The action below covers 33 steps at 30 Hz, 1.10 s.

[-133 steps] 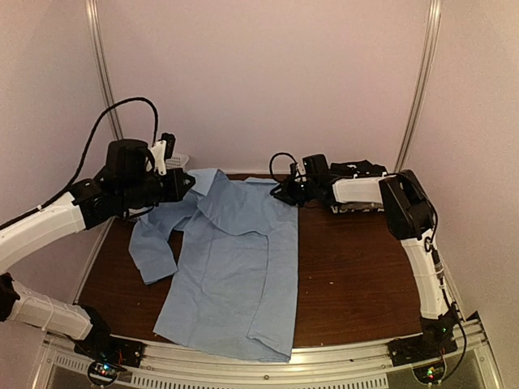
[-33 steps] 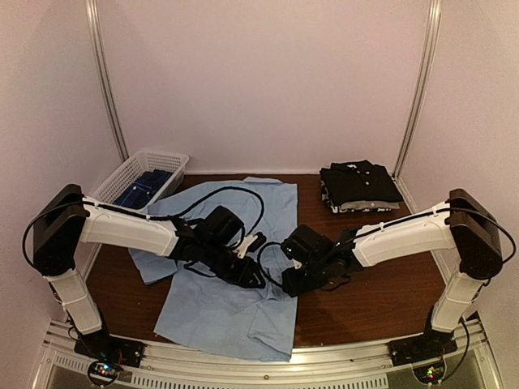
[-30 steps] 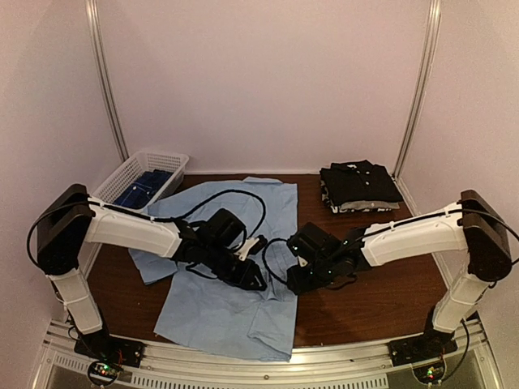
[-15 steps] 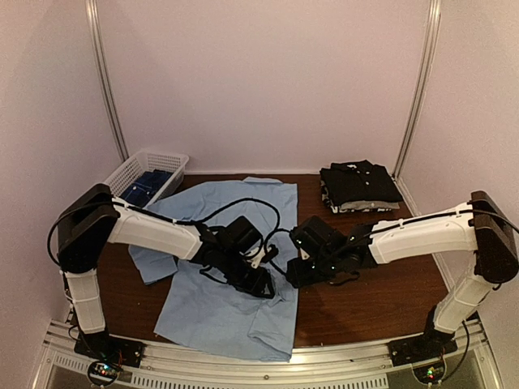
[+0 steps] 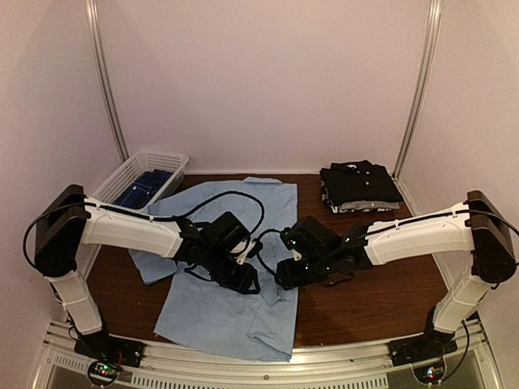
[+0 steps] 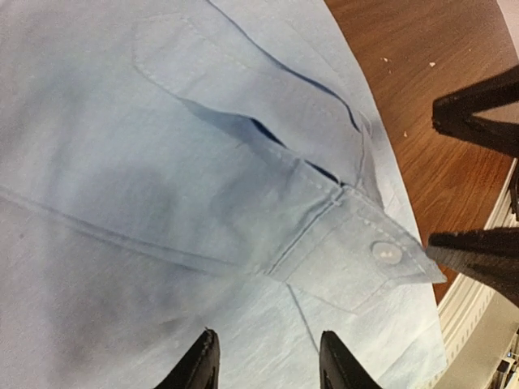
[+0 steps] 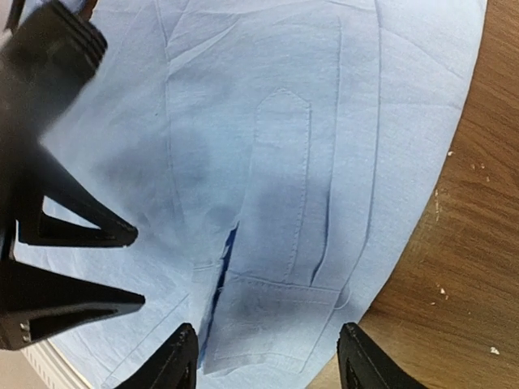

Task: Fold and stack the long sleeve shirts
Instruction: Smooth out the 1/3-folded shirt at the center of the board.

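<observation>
Both arms reach low toward the middle of the tabletop (image 5: 369,296), forearms nearly level, wrists tipped down, hands almost meeting. The left arm (image 5: 130,229) comes in from the left and the right arm (image 5: 413,233) from the right. The left hand (image 5: 247,279) hovers over the shirt's body with its fingers apart and nothing between them. In the left wrist view only cloth shows below the tips. The right hand (image 5: 282,275) is just beside it, fingers also spread and empty, poised over the folded sleeve's end. In each wrist view the other hand's dark fingers poke in from the side.

The light blue shirt (image 5: 223,316) lies flat across the middle-left of the tabletop. Its long axis runs far to near, with the hem at the near edge. The far end is probably the collar, hard to tell from above. One sleeve (image 7: 284,186) is laid over the body, pointing toward the near side. Its cuff (image 6: 357,259) with a white button (image 6: 383,252) sits close to both hands, by the shirt's right edge. The other sleeve (image 5: 150,263) trails out on the left.

A stack of folded shirts (image 5: 359,185), black on top, sits at the far right, well apart. A white basket (image 5: 122,174) at the far left holds something dark blue.
</observation>
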### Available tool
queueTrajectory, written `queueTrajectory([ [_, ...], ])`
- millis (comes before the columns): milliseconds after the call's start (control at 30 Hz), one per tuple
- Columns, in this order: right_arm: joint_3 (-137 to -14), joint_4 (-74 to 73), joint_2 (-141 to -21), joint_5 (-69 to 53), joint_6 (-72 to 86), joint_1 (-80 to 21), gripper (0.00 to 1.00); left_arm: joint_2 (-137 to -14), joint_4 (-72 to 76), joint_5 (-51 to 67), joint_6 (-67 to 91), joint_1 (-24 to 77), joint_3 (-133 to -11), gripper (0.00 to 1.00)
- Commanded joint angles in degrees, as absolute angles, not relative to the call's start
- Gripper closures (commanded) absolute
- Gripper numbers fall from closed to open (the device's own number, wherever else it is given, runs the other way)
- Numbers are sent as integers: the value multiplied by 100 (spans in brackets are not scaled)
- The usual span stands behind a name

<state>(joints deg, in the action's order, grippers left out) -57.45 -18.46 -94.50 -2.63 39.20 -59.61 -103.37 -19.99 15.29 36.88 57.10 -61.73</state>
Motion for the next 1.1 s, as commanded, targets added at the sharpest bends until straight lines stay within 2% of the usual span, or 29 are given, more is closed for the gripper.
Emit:
queueTrajectory([
  [0,-6018,-2133,-9345,-27,3878,-6205,40,-9713,-2163,1049,3967,5441,-5939,56],
  [200,-6356,-2479,-9633,355,3841,-6475,41,-9261,-2193,860,4047,5047,-5792,57],
  [333,-6512,-2500,-9935,289,3830,-6494,48,-9198,-2198,848,3979,4967,-5801,57],
  [500,-6730,-2652,-10257,248,3853,-6495,63,-9168,-2189,848,3924,4924,-5729,57],
  [700,-6999,-2966,-10319,-57,3818,-6495,92,-9037,-2075,857,3892,4871,-5551,57],
  [767,-7143,-3202,-10357,-444,3738,-6506,99,-8991,-2040,878,3870,4856,-5505,57],
  [933,-7383,-3842,-10206,-1292,3582,-6544,100,-8901,-2021,915,3732,4821,-5477,57],
  [1067,-7540,-4409,-10272,-1427,3527,-6659,99,-8839,-1989,954,3655,4805,-5412,57],
])
